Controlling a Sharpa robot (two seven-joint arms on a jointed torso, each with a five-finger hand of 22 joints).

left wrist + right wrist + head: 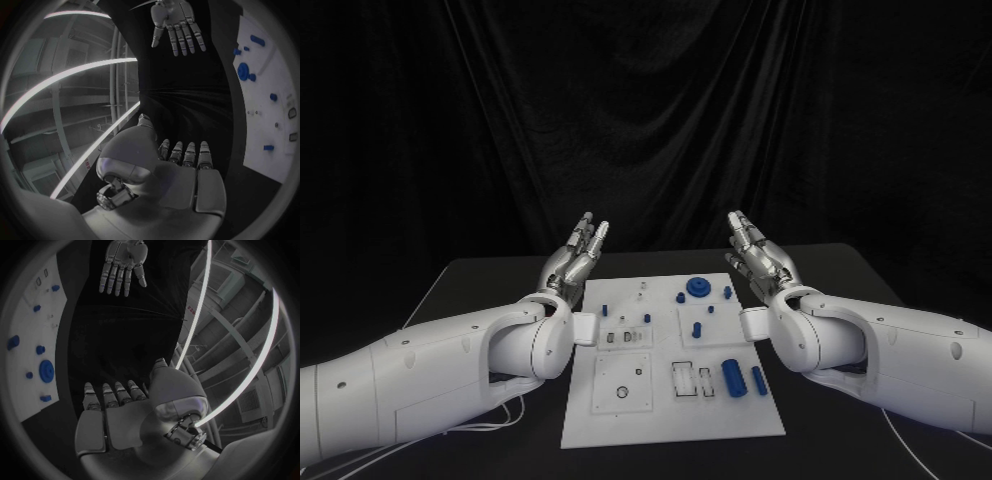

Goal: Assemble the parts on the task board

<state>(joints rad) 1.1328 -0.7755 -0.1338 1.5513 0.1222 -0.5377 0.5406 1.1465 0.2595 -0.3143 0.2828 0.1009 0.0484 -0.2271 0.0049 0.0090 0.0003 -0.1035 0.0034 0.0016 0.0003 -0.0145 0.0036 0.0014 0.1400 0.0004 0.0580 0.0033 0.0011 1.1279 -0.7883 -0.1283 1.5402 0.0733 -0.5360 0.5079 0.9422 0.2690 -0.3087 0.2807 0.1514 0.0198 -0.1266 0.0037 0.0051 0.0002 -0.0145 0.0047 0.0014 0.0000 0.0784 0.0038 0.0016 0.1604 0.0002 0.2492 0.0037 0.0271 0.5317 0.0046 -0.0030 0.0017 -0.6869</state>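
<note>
Task board (668,410): white rectangular plate, flat at the middle of the black table (473,275), long side running away from the robot. Its surface is divided into framed panels with small recesses.

Parts, all placed relative to the board: a large round blue disc (697,284) near its far edge, with smaller blue pegs (681,297) just beside it; one blue piece (604,312) at the board's left edge; two elongated blue cylinders (736,381) lying side by side in its near right quarter, next to clear rectangular slots (682,377).

Surroundings: black curtain (646,110) behind the table; thin white cables (502,420) trailing by the board's near left corner.

Left hand (577,255): raised beside the board's far left corner, fingers straight and slightly apart, holding nothing, touching nothing.

Right hand (756,255): raised beside the board's far right corner, fingers extended, empty, clear of the board.
</note>
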